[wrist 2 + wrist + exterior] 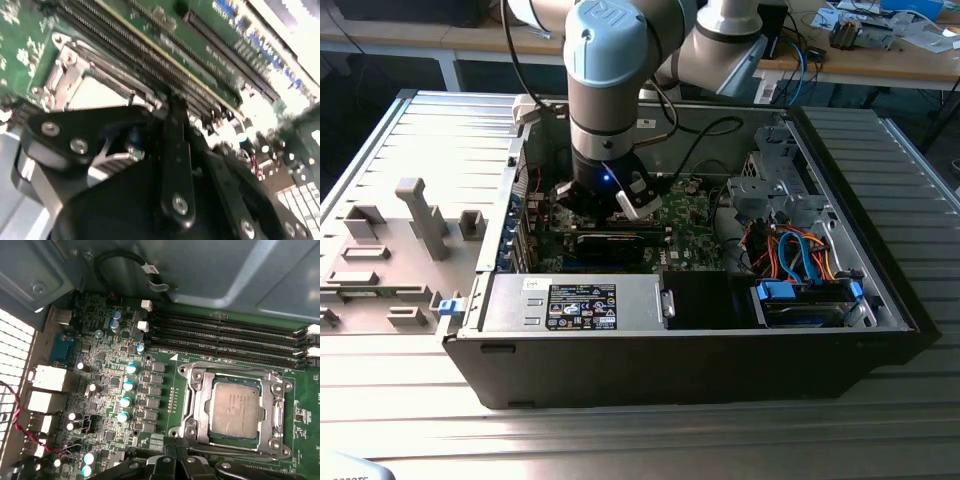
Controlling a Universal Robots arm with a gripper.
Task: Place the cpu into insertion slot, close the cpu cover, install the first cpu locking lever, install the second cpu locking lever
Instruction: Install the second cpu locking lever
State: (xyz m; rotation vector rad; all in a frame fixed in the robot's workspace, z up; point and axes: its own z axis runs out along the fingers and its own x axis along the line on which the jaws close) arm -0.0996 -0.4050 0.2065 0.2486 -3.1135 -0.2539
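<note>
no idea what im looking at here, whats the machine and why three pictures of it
It is a robot arm reaching down into an open computer case that lies on a ribbed metal table. The exterior view comes from a camera off the arm. The two wrist views come from cameras riding on the arm, looking down at the green circuit board. In the first wrist view the processor chip sits in its socket with the metal cover frame lying around it. The black claw is at the socket's edge; it seems to hold nothing.
</note>
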